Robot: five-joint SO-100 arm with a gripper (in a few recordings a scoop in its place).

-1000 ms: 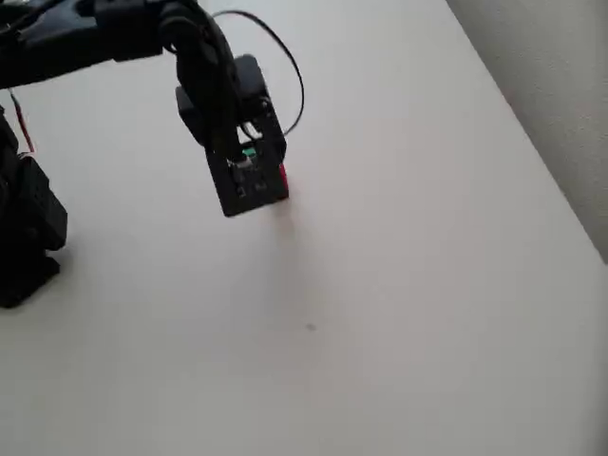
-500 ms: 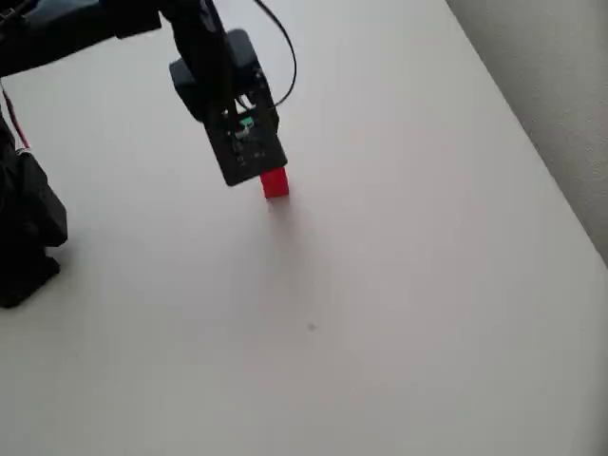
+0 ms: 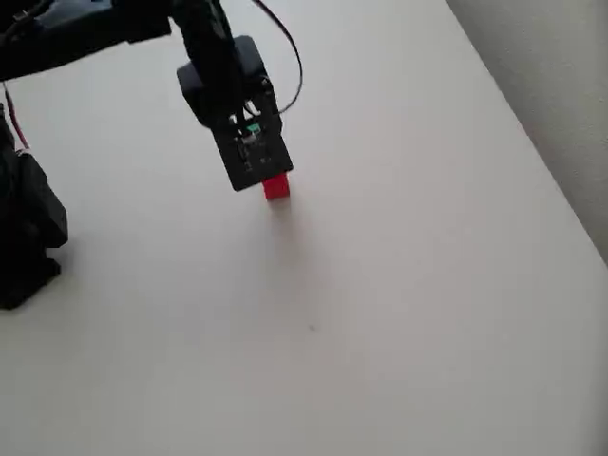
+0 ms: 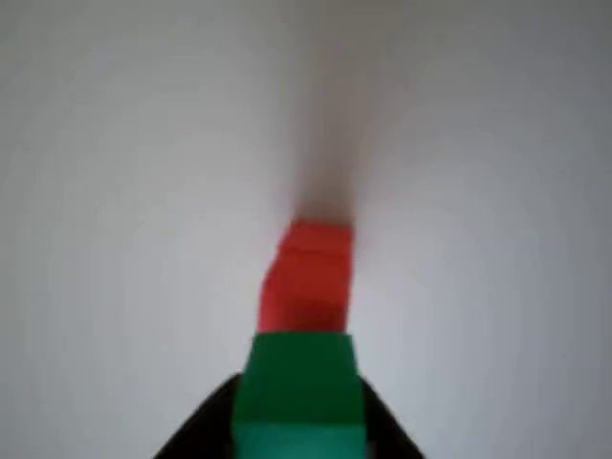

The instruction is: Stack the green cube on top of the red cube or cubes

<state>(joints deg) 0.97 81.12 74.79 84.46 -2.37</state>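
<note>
Gripper [image 3: 255, 152] clamped on the green cube [image 4: 298, 397], above the red block [image 3: 276, 187].
Overhead view: gripper toward the tabletop's [image 3: 399, 285] far-left part, red block just below it on the tabletop; a sliver of green shows within the gripper; wrist view: dark fingers [image 4: 206, 426] flank the green cube, red block [image 4: 308, 277] just beyond, seemingly stacked.
</note>
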